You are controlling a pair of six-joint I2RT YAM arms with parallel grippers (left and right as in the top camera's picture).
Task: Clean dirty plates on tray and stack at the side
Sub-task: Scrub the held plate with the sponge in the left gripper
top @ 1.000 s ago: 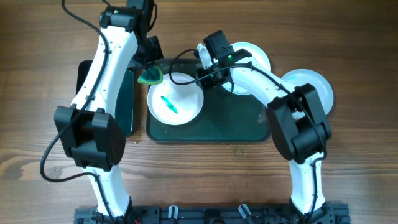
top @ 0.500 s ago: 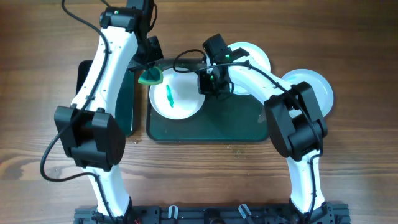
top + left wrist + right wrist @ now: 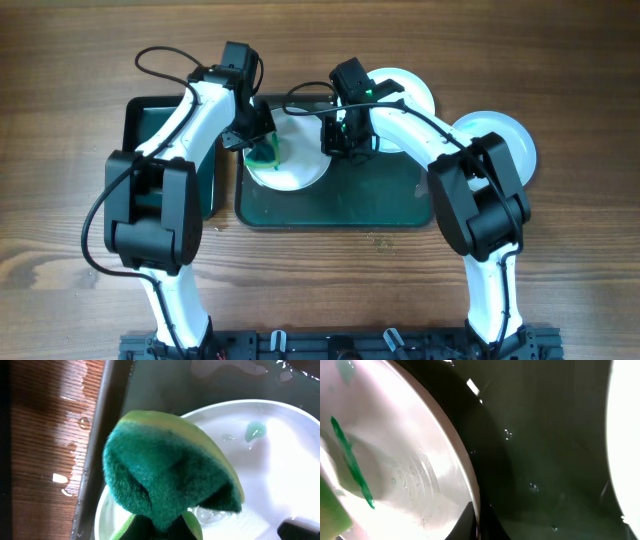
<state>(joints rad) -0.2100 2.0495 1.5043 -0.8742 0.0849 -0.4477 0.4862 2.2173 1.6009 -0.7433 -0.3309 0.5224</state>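
We see the left gripper (image 3: 262, 148) clamped on a green sponge (image 3: 165, 475). The sponge is pinched into a fold and sits on the plate (image 3: 300, 172) at the left end of the tray (image 3: 350, 205), upper centre in the overhead view. Green smear (image 3: 350, 457) on that plate, just beside the sponge. Right gripper (image 3: 340, 142) is at the plate's right rim. One dark fingertip (image 3: 469, 519) shows at the rim; the fingers are together. Second plate (image 3: 410, 88) at the tray's upper right edge. Third plate (image 3: 505, 140) on the table (image 3: 80, 220) just right of the tray. Smaller tray (image 3: 145, 125) at left, partly under the left arm.
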